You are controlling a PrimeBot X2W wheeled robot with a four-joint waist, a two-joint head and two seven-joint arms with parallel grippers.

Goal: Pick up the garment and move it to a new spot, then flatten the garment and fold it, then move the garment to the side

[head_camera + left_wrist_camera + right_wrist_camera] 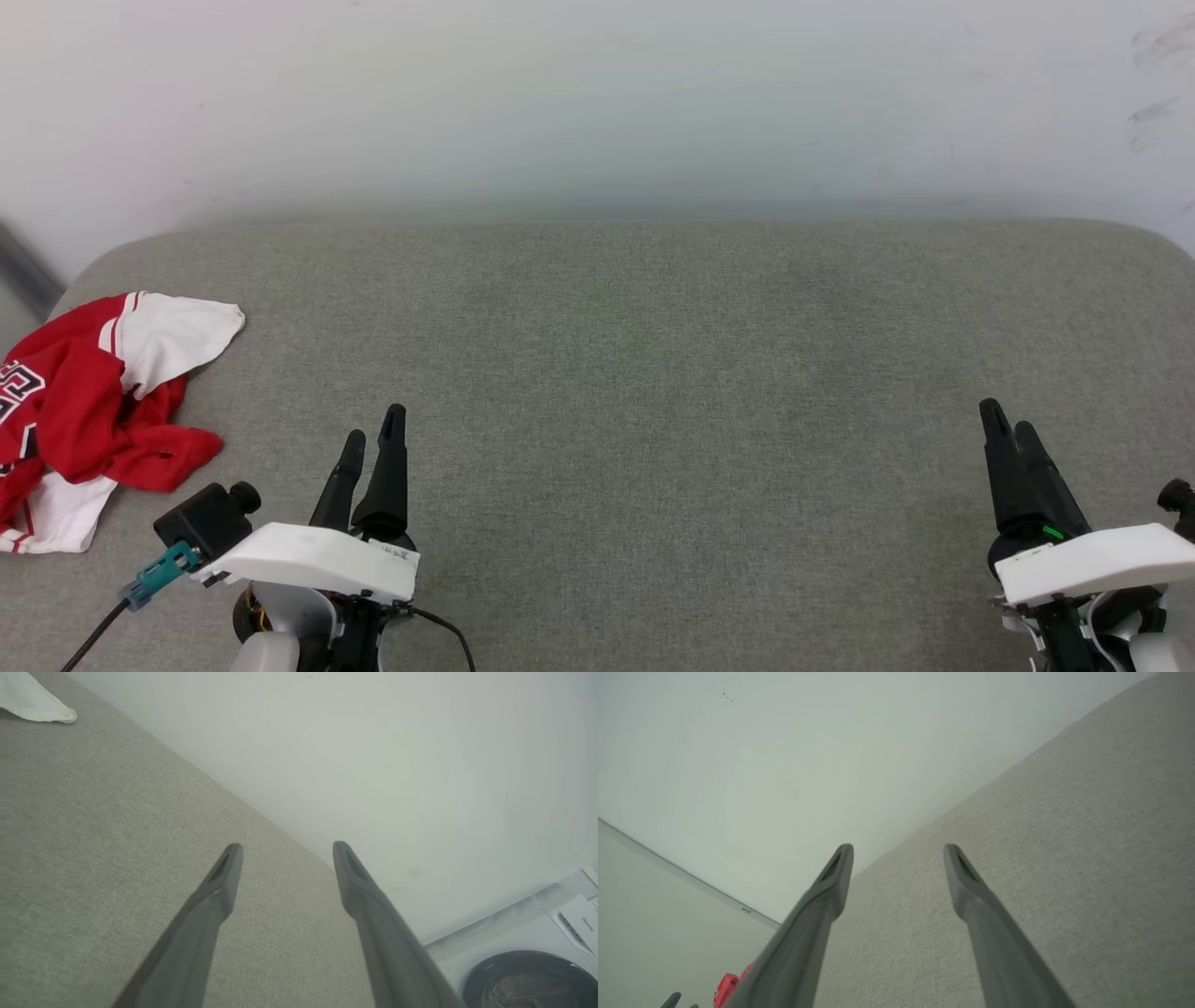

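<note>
In the head view, the garment [93, 411] is lying crumpled at the far left edge of the grey cushioned surface [653, 355]. One white sleeve [177, 331] is spreading out from the red heap. By my reading nothing of the task is done yet, so the picking up, moving, flattening, folding and setting aside are all waiting. The left gripper [375, 422] is hovering at the lower left, near the heap but apart from it, its fingers pointing toward the wall [597, 103]. The right gripper [1006, 415] is hovering at the lower right, well apart from the garment. In the left wrist view, the left gripper's two fingers are standing wide apart with nothing between them, angling over bare cushion. A corner of the white sleeve is showing at the upper left, and a washing machine [528, 975] is sitting beyond the cushion's end. In the right wrist view, the right gripper's fingers are likewise spreading wide and holding nothing, reaching over bare cushion toward the wall, while a scrap of the red garment is peeking in at the bottom left.
</note>
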